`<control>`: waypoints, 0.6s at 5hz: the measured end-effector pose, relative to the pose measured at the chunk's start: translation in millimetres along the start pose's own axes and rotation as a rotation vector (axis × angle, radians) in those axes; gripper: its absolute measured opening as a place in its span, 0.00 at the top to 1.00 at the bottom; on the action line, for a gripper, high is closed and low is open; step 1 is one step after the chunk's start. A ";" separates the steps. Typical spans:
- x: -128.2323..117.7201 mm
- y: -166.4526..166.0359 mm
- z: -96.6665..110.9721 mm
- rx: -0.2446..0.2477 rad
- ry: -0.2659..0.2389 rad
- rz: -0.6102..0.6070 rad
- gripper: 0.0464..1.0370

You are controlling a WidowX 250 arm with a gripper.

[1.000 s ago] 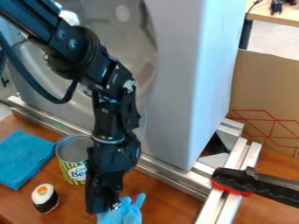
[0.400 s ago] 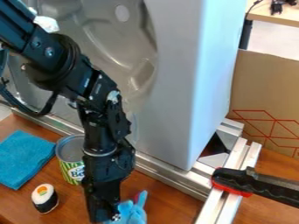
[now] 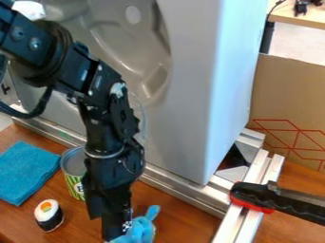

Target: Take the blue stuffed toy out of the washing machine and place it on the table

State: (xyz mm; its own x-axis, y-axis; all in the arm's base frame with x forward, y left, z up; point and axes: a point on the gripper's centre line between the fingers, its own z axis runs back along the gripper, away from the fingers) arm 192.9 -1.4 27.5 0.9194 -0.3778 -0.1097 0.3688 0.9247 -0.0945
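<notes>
Fingers (image 3: 114, 228) point down at the bottom of the view, by the blue toy (image 3: 141, 229) — can't tell whether they're parted, closed or gripping it. The toy is immediately to their view-right, low in the frame, partly behind the dark tips. Touching or just beside, can't tell which. Its visible length runs on a slant, from low by the tips up to a narrow blue end at upper right, so that end points away from them. Toy's lower part is cut by the view's bottom edge, so full long axis unclear. Only one arm (image 3: 111, 142) here, coming in from upper left, so it's the near one.

Other stuff: sushi piece (image 3: 49, 215) on the surface (image 3: 181, 219), apart from the fingers on the view-left; can (image 3: 74, 186) above it, partly behind the arm; blue cloth (image 3: 26, 171) further left, flat. Metal rail (image 3: 184, 186) runs behind the toy, well apart — black and red handle (image 3: 274, 199) off to the right, over the pale bars (image 3: 244, 219).
</notes>
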 end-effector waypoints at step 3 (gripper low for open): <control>-8.2 20.2 69.8 0.134 -0.083 0.077 0.03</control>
State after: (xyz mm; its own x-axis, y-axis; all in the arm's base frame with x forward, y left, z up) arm 202.5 23.6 95.5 0.9518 -0.3052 -0.0291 0.3063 0.9509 0.0448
